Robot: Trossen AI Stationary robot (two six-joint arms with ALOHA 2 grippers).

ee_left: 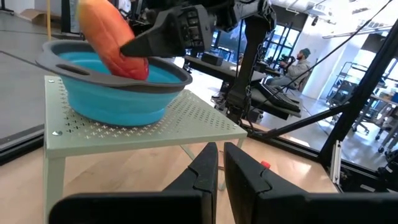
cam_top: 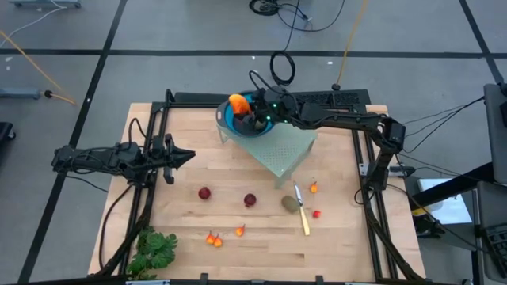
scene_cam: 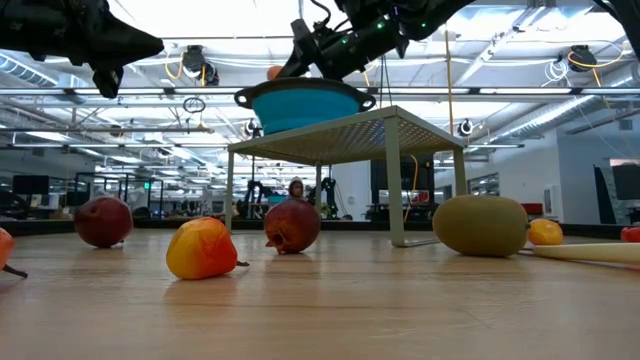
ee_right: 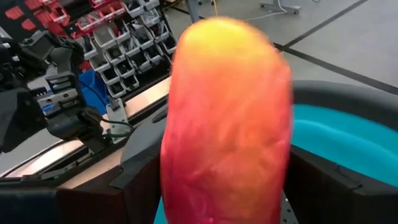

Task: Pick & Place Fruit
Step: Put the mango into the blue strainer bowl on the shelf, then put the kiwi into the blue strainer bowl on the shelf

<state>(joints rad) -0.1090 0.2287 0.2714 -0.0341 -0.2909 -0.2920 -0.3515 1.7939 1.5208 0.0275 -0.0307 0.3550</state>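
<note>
Wooden table (cam_top: 261, 237) carrying pale perforated stand (cam_top: 289, 150) with blue bowl (cam_top: 230, 120); right gripper (cam_top: 252, 113) hovering over bowl, jaws spread wide around long orange-red fruit (cam_top: 238, 103), contact unclear; left gripper (cam_top: 187, 156) waiting closed, empty, at left; dark red balls (cam_top: 204, 192), olive-brown oval (cam_top: 290, 203) lying on table

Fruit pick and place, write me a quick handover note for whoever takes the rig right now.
Right gripper: over the blue bowl on the perforated stand, long orange-red piece between its fingers, lower end in the bowl; not clear whether it is let go.
Left gripper: shut, empty, waiting at the table's left side.
Left on the table: two dark red balls, an olive-brown oval by the knife, small orange-red bits.
Done: nothing else visibly in the bowl.
</note>
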